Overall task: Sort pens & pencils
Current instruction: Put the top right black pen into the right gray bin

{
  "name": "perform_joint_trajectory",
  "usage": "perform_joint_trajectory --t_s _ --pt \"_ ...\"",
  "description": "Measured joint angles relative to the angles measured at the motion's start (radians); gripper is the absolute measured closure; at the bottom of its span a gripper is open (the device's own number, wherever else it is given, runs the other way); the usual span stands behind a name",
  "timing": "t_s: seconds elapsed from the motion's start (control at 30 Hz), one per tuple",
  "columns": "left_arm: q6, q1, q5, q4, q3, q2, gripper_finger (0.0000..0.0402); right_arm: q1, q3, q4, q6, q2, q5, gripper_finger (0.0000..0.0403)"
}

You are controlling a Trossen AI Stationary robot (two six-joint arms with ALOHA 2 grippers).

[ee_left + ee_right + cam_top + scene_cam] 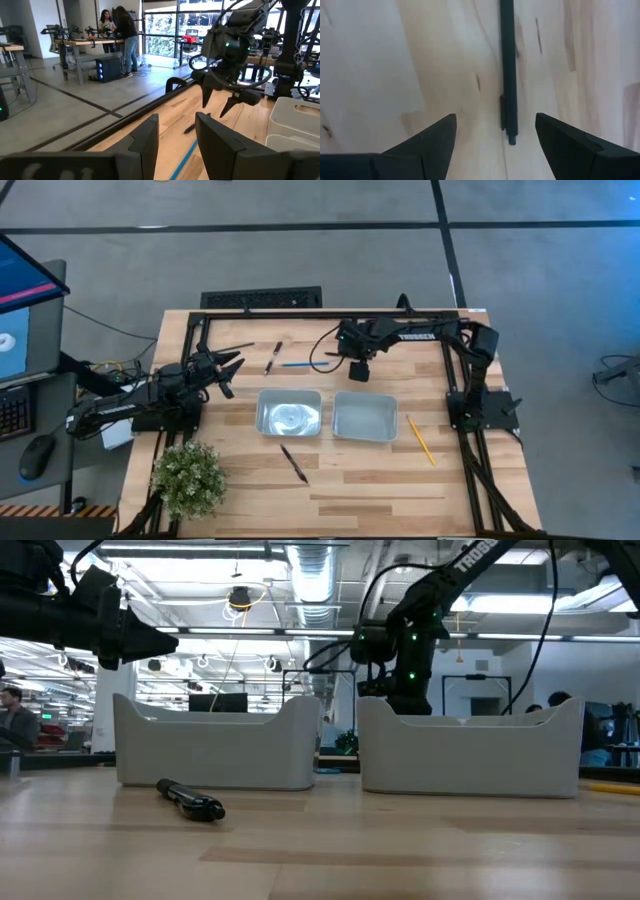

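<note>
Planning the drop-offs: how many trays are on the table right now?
2. The left tray and the right tray stand side by side, a narrow gap between them, in the middle of the table. The overhead view shows no others.

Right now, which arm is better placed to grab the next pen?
Right. Its open claw points down at the wooden table, with a thin dark pen lying between its fingers. The left claw waits near the table's left side, over no pen.
</note>
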Motion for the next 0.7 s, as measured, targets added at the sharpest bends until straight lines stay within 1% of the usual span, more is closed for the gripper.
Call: perform_joint_trajectory --t_s 0.23,0.4,0.7 --pt "0.0 0.0 0.0 0.0 0.0 0.0 0.0283 -0.047 0.0 0.018 0.001 0.003 -0.067 0.0107" --pt "0.0 0.0 0.0 0.0 0.0 0.0 0.0283 -0.085 0.0 0.013 0.002 0.003 -0.152 0.0107" --pt "0.0 0.0 0.0 -0.001 0.0 0.0 0.0283 -0.085 0.0 0.019 0.002 0.005 -0.158 0.0107"
